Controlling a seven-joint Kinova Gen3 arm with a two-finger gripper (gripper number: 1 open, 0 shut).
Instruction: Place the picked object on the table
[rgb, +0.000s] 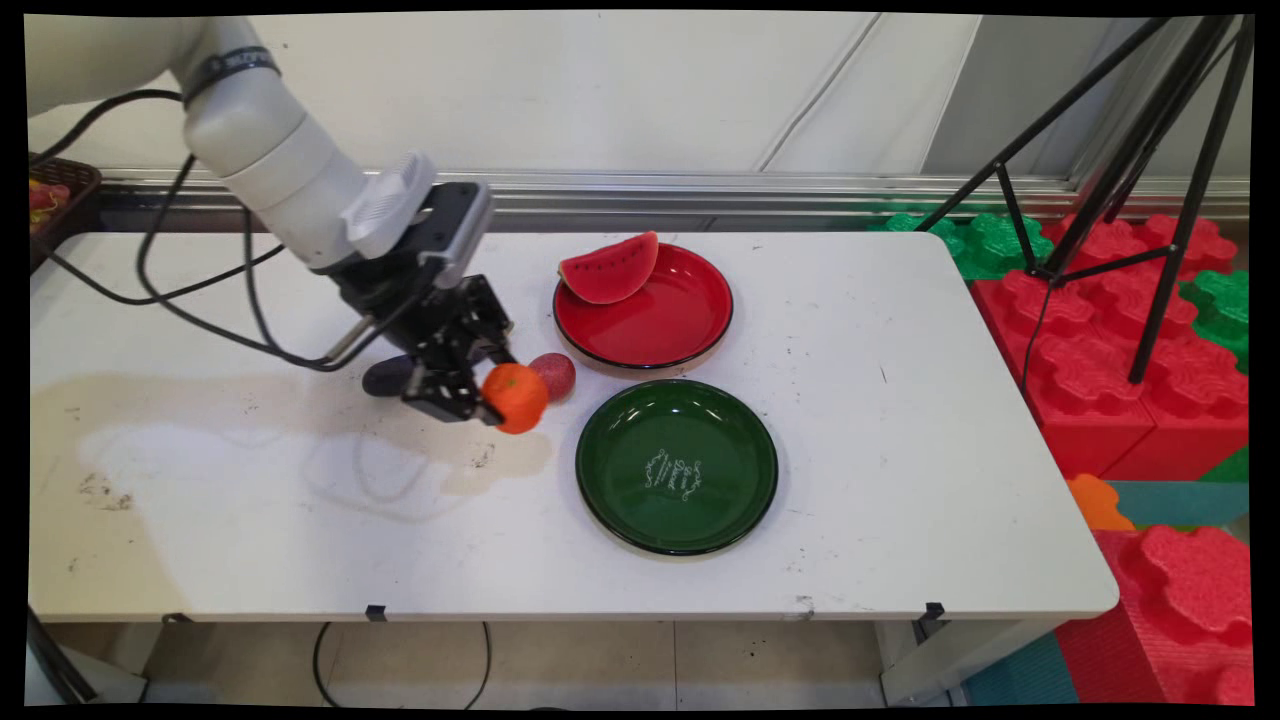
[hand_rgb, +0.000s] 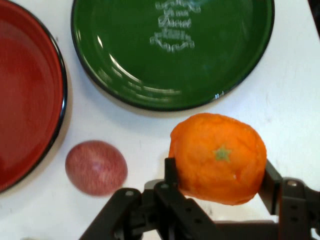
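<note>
Between the jaws sits a clamped orange (hand_rgb: 218, 157), hiding their tips.

White ornamental script sits in the middle of the round glossy green plate (rgb: 676, 465) (hand_rgb: 172, 52) — too small and blurred to read.

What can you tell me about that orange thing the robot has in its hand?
The orange is a round toy fruit with a dimpled, peel-like skin and a small green star-shaped stem mark facing the hand camera. It looks like plastic or foam. The hand grips it between two black fingers, one on each side, and it appears to hang well above the white table. A reddish, speckled egg-shaped fruit lies on the table below, apart from it. The green plate lies nearby, with nothing on it.
</note>
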